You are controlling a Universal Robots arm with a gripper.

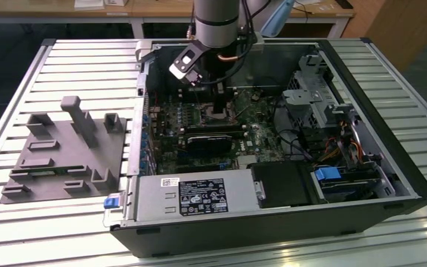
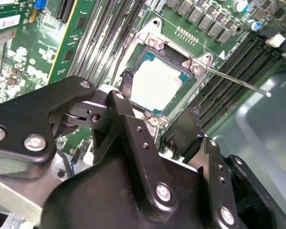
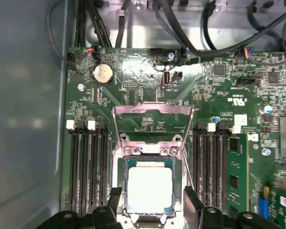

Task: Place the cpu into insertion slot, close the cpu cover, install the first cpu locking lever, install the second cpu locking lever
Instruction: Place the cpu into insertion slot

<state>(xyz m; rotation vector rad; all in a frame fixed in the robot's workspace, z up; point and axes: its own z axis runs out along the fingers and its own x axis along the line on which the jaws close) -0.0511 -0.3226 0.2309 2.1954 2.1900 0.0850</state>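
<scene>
Cpu [image 3: 149, 183] sits in the slot [image 3: 120, 167], gripper [image 2: 159, 98] fingers apart either side of it and holding nothing, so placing looks done and the cover step is in hand (my read: the frame needs swinging down flat over the chip). First wrist view shows the cover [image 3: 152, 109] tipped open beyond the slot. Second wrist view shows a lever [image 2: 233, 81] sticking out, unhooked.
</scene>
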